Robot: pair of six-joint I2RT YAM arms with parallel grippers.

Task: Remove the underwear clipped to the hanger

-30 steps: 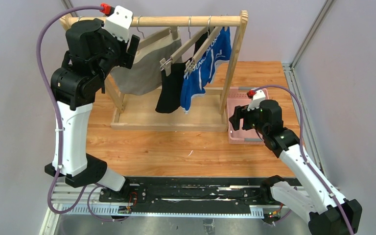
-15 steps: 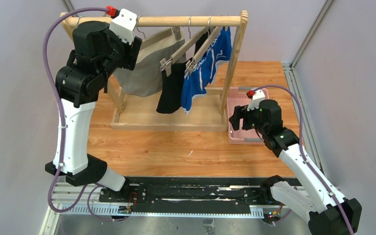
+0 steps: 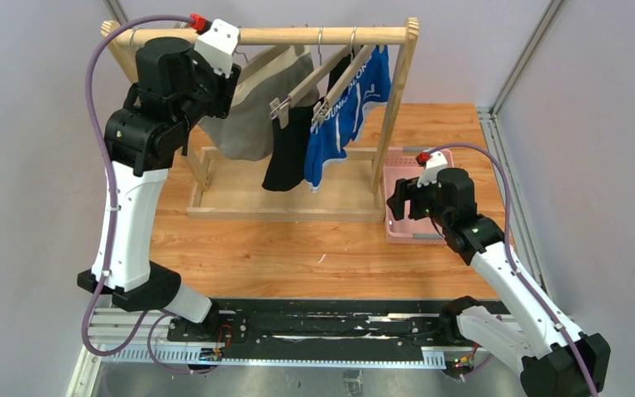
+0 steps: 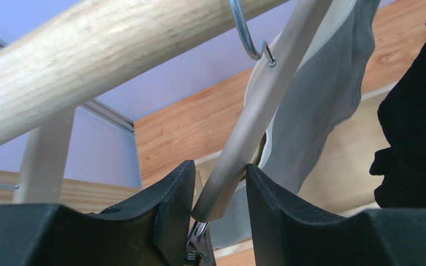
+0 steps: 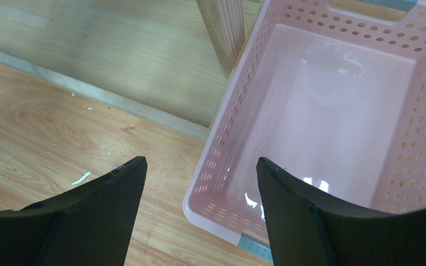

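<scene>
Three underwear hang on hangers from the wooden rail (image 3: 322, 35): grey (image 3: 252, 124), black (image 3: 285, 157) and blue with white lettering (image 3: 331, 132). My left gripper (image 3: 230, 83) is high at the rail's left part. In the left wrist view the gripper (image 4: 219, 194) is closing around the lower end of the grey pair's wooden hanger (image 4: 272, 111), with its metal clip (image 4: 199, 244) just below the jaws. The grey fabric (image 4: 316, 111) hangs behind and the black pair (image 4: 416, 138) is at the right. My right gripper (image 3: 397, 203) is open and empty, low over the table.
The rack stands on a wooden base tray (image 3: 281, 198) with slanted side posts. A pink perforated basket (image 3: 405, 157) sits right of the rack, and the right gripper (image 5: 199, 183) hovers over its near left corner (image 5: 222, 138). Metal frame posts rise at the back corners.
My left arm has moved to the right along the rail, and the grey underwear and its hanger have shifted right with it. The right arm has not moved.
</scene>
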